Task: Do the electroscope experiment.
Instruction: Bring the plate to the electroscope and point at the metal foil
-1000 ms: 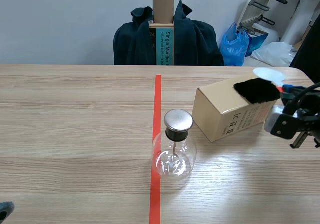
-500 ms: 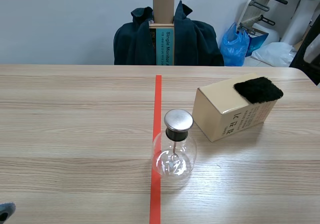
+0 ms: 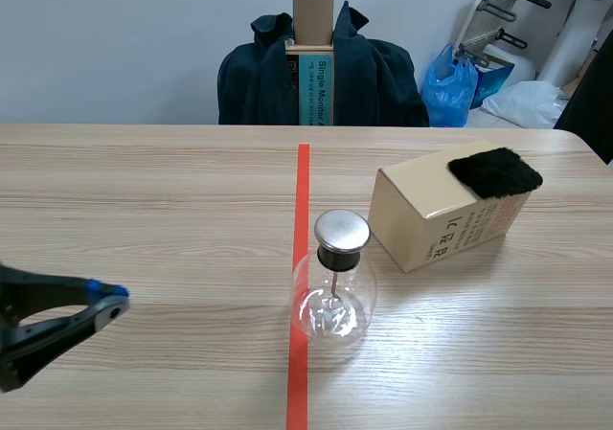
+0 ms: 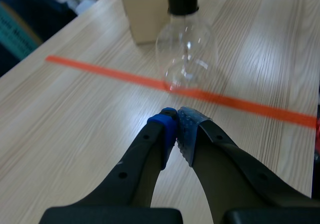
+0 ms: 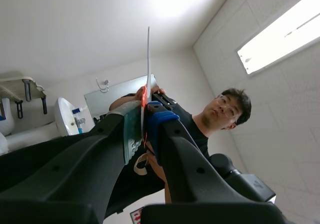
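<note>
**Fig.** Left pincer, pads closed on nothing, sits low by left edge of desk, facing electroscope flask at mid-desk. Right pincer, raised, clamps thin white plate, prob. held clear vs. stray discharge.

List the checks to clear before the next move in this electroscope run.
1. Electroscope upright: ok.
2. Its metal cap uncovered: ok.
3. Right gripper shut on the thin white plate: ok.
4. Left gripper shut, empty, apart from the electroscope: ok.
5. Black fur pad resting on the cardboard box: ok.
6. Plate's path to the cap: cannot tell; the right arm is outside the scene view.
</note>
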